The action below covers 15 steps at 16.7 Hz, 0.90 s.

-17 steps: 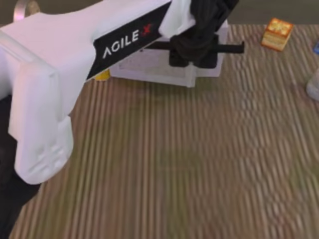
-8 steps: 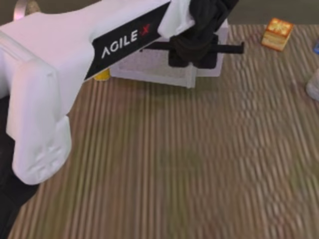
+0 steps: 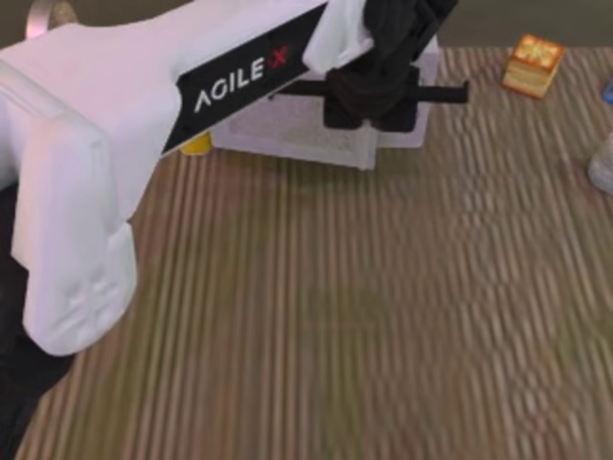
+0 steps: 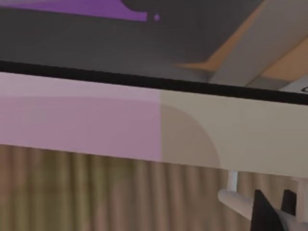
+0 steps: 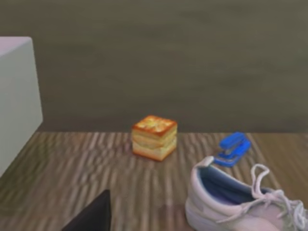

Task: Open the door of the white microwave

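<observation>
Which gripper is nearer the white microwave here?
Left. The left gripper is right over the white microwave at its front. The right gripper sits farther off, to the microwave's right.

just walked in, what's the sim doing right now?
The left arm reaches across to the white microwave at the far edge of the table, with the left gripper at its front by the door. The pictures don't settle how far the door is open. The right arm is parked by a shoe, stapler and orange block.

matt white plastic microwave, ribbed wood-look table, smooth white arm shell, matt blk pincer
</observation>
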{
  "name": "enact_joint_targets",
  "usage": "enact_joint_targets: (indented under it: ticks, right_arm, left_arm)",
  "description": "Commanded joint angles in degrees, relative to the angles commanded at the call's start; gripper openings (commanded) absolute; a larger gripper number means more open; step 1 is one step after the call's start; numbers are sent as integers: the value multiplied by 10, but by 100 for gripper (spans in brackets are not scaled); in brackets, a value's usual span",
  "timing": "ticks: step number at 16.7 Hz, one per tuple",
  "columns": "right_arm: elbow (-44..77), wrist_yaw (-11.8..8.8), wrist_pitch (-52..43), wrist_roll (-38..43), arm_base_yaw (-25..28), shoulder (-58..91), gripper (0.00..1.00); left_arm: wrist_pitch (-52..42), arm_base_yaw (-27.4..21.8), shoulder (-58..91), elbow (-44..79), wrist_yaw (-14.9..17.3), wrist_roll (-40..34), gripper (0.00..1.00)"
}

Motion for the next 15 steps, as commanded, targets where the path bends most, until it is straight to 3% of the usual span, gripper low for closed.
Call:
enact_joint_targets:
  ticks: [10,15]
  right_arm:
    - [0,0,0,0,0,0,100]
    - [0,0,0,0,0,0,100]
  left_arm:
    - [2,-4,2,-3,3,-1,0]
    - [39,2,-42,-74,15,35,0]
